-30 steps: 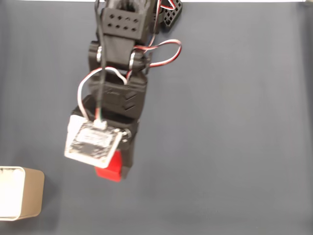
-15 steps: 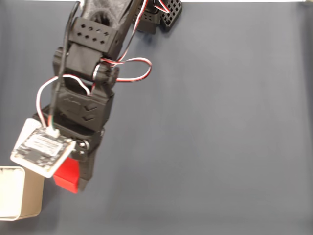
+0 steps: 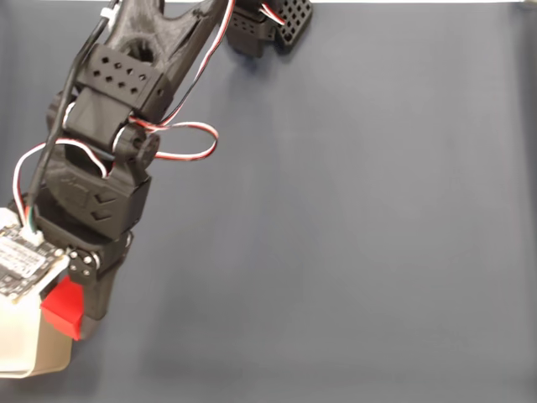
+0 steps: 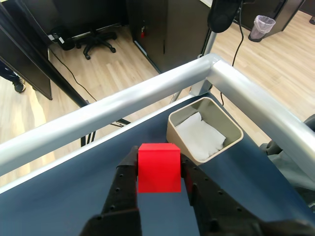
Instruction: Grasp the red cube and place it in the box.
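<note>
So the tool (image 4: 158, 169) is clamped on the red cube (image 4: 158, 167), one black finger pressed against each side face, and the cube is lifted clear of the blue-grey desk (image 3: 352, 235). In the wrist view the grip looks square and centred. In the fixed view the cube (image 3: 63, 307) sits right at the near edge of the box (image 3: 52, 359), overlapping its rim from that angle.

Worth noting the wrist view tells a slightly different story: the box (image 4: 231, 130) sits ahead and off to the right of the cube, apart from it, so I'd guess the cube isn't properly over the opening yet (the top-down overlap is probably just height fooling the camera).

What could go wrong from here, as I see it:

- Letting go too early. If the cube is only above the rim, it could clip the thin wall and bounce out onto the desk.
- Coming down off-centre. The fingers or the wrist could knock the wall and shove or tip the box, which looks light.
- The box is pushed up against the desk's corner by the metal rail (image 4: 147, 93), so there isn't much room to overshoot.
- The white padding (image 4: 199, 133) inside looks soft, so a drop from height may land crooked, though that hardly matters.
</note>
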You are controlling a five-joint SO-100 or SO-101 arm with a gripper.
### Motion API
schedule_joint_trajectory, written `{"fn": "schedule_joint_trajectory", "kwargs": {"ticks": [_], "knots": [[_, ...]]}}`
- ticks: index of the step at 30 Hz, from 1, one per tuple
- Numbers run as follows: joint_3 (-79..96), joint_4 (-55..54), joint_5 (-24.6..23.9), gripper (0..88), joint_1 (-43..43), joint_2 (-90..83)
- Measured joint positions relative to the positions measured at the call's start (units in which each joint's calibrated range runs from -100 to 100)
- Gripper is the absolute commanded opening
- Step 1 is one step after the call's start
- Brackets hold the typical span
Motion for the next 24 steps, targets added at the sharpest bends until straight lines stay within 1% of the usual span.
{"fn": "schedule_joint_trajectory", "kwargs": {"ticks": [24], "knots": [[-17.72,0.0,0.0,0.3,3.56,14.16]]}}
